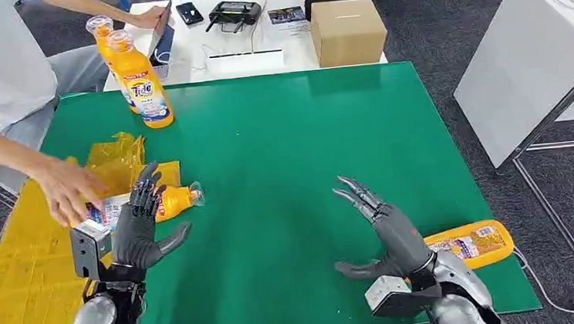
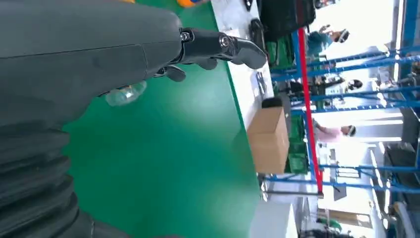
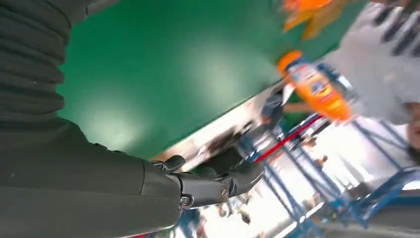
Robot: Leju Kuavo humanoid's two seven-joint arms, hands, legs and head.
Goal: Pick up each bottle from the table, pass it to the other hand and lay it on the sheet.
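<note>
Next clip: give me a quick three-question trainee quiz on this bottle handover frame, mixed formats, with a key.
1. True or false: the right hand is holding a bottle.
2. How many bottles stand upright at the far left of the green mat? A) none B) two C) four
3. Fill in: the bottle lying under the left hand rests at the edge of the ____ sheet, where a person's hand also reaches.

Key:
1. False; its fingers are spread with nothing in them, and a lying bottle is beside its wrist.
2. B; the upright bottles.
3. Yellow.
</note>
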